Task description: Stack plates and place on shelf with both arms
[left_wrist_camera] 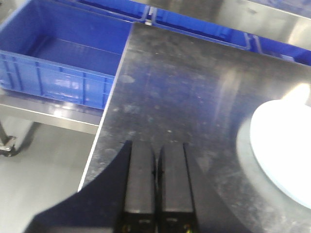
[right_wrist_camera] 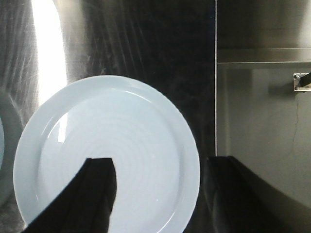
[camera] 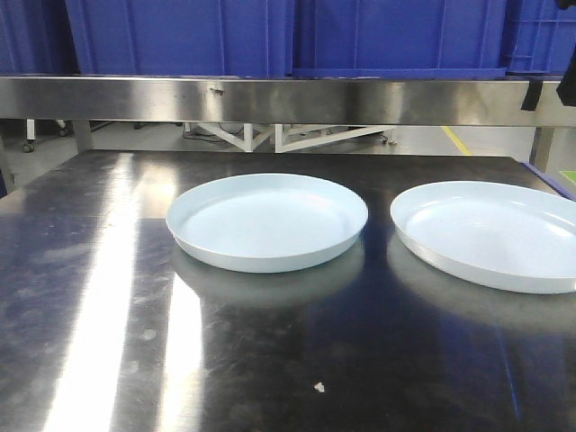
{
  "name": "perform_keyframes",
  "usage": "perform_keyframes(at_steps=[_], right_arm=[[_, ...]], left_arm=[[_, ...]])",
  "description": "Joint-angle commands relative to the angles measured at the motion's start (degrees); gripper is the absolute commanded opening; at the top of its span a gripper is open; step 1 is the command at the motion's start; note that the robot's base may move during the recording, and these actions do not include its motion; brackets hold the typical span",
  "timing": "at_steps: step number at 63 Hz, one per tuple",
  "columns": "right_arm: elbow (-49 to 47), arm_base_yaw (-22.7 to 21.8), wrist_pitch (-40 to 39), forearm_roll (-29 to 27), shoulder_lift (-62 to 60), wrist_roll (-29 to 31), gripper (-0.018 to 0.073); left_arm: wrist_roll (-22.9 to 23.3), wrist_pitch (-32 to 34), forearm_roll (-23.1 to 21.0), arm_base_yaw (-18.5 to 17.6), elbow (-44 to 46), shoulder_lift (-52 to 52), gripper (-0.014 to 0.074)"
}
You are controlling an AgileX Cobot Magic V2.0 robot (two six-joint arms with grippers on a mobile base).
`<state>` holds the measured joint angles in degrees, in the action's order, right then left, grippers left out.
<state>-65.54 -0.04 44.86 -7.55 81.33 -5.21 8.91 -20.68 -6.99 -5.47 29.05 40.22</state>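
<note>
The two plates are lying flat and right way up on the steel table (camera: 90,297), side by side and only a little apart, not yet stacked. The left plate (camera: 267,220) is sitting near the middle of the table. The right plate (camera: 490,234) is sitting toward the table's right side, partly cut off by the edge of the front view. Being round, neither is showing a long axis or pointing any way. Both are turning their shallow hollows upward with rims level, and each hollow is showing only its own pale glossy surface.

The right gripper (right_wrist_camera: 159,165) is hanging above the right plate with its jaws standing wide apart. One dark finger (right_wrist_camera: 97,194) is showing over the plate and the other is lying out past its rim. It is gripping nothing.

The left gripper (left_wrist_camera: 156,184) is hovering over bare table with its two fingers pressed together and nothing between them. To its right a pale round shape is showing, washed out by glare, most likely the left plate.

Behind the plates the shelf (camera: 270,99) is running across the back, raised above the table. Blue bins (camera: 180,36) are standing on it with only their walls in view, so their contents cannot be told. In the left wrist view an open blue bin (left_wrist_camera: 58,63) is sitting beside the table's edge, showing just its blue floor.
</note>
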Motion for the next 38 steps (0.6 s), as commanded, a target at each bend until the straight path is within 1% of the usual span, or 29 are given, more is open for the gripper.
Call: perform_keyframes(at_steps=[1, 17, 22, 27, 35, 36, 38], right_arm=[[-2.07, -0.12, -2.28, -0.61, -2.08, 0.39, 0.0508], [-2.07, -0.12, -2.3, -0.61, -2.08, 0.39, 0.0506], [-2.07, -0.12, -2.3, -0.61, -2.08, 0.39, 0.0467], [-2.07, -0.12, -2.35, -0.61, -2.08, 0.39, 0.0368], [-2.07, -0.12, -2.05, -0.61, -2.08, 0.39, 0.008], [-2.07, -0.12, -1.94, -0.61, -2.08, 0.39, 0.0034], [-2.07, -0.12, -1.94, -0.61, -2.08, 0.39, 0.0053]], left_arm=[[-0.26, 4.99, -0.82, -0.48, 1.66, -0.2, 0.0102], [-0.26, 4.47, -0.82, -0.48, 1.66, -0.2, 0.0102], [-0.26, 4.44, -0.82, -0.48, 1.66, -0.2, 0.0102], [-0.26, 4.44, -0.82, -0.48, 1.66, -0.2, 0.0102], [-0.26, 4.44, -0.82, -0.48, 1.66, -0.2, 0.0102], [-0.26, 4.44, -0.82, -0.48, 1.66, -0.2, 0.0102], [-0.26, 4.44, -0.82, -0.48, 1.66, -0.2, 0.0102]])
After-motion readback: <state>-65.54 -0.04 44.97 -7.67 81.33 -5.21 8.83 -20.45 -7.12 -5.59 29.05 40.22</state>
